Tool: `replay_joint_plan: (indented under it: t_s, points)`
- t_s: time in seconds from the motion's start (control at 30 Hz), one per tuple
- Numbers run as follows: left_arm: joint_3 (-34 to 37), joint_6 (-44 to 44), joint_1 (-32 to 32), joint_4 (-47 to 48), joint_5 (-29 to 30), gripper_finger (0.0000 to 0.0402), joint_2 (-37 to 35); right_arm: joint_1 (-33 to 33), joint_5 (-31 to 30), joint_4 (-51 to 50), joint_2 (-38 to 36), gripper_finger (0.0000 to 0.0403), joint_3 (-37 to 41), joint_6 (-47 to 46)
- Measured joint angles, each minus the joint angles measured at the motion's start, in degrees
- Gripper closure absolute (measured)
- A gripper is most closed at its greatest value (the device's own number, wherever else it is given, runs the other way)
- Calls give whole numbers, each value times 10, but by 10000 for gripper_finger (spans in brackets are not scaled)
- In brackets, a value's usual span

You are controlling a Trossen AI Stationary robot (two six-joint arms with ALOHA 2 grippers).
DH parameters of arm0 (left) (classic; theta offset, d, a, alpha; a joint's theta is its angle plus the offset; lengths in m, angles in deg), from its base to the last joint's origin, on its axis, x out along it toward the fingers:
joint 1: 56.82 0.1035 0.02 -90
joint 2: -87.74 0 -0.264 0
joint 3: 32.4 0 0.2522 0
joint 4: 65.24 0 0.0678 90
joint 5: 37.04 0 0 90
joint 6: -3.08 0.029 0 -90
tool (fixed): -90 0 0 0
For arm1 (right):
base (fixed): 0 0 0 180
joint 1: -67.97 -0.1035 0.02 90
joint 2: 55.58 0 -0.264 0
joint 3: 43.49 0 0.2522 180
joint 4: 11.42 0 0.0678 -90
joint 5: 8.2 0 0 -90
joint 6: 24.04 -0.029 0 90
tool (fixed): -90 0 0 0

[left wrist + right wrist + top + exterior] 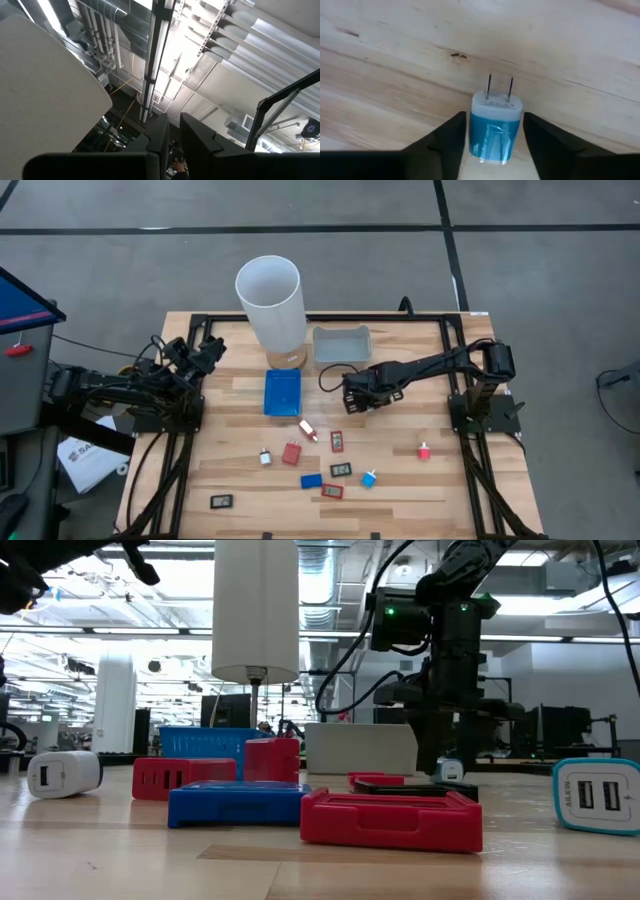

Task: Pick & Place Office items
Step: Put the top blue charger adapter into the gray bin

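Office items and a blue plug between the right gripper's fingers

Office items [322,465] lie spread over the front half of the wooden counter [400,485]. They are tiny next to the trays. Some are red, some blue, some black, and a few are white. From low down, a flat red frame piece [392,818] sits close in front, with a flat blue piece [236,803] just beside it. A white plug block [62,774] lies on its side at one end. A white and light blue block with two slots [597,796] stands at the other end.

The right gripper [491,145] is low over the middle of the counter, near the grey tray [342,343]. Its two dark fingers [449,140] close in on both sides of a small blue and white charger plug [495,127]. The plug has two thin metal prongs that stick out past the fingers, over the bare wood.

The left gripper [171,145] is up by the left edge of the counter and points at the ceiling. Its fingers are almost together, with only a thin gap, and nothing is between them.

A tall white cylinder [271,302] stands at the back, and a blue tray [282,392] lies flat in front of it
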Motion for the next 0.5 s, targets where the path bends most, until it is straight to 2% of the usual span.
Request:
replay_joint_plan:
  t_s: [0.2, 0.5]
  points:
    - [0, -1, 0, -9, 0, 358, 0, 0, 2, 8, -1, 286, 0, 7]
    - [0, -1, 0, -9, 0, 358, 0, -1, 15, 8, -1, 281, 0, 5]
